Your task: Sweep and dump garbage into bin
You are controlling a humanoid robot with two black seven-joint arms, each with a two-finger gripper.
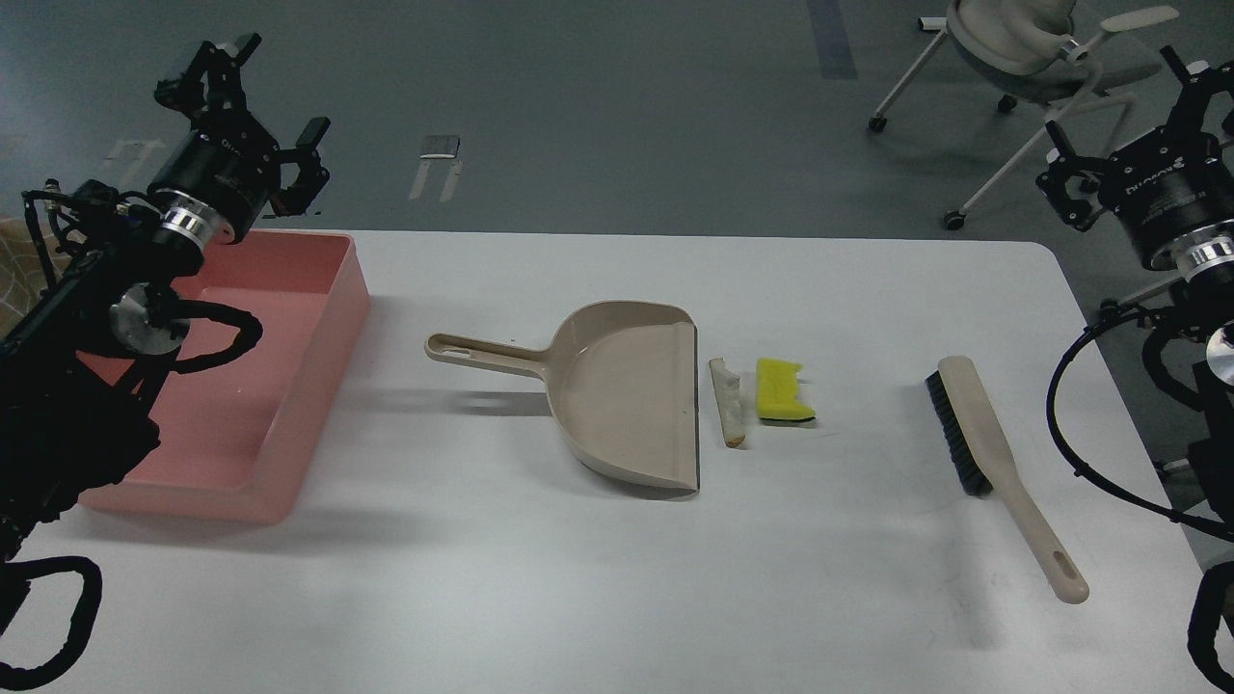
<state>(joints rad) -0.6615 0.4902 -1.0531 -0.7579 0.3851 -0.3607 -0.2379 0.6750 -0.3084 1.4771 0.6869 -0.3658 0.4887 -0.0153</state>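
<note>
White bench [540,598], and on it nothing is taken up yet, so the task seems to stand at its very first step. Nearest lies the beige brush [1003,463], at the right. Further in, the yellow chunk [783,390] and the pale crust strip [728,400] rest just beside the dustpan [627,405] mouth. The pink bin [289,366] waits at the left. Both arms hover at the far sides: left gripper [270,106] looks spread and empty; the right gripper [1123,125] looks the same. Next, I judge, right arm must reach the brush handle.
</note>
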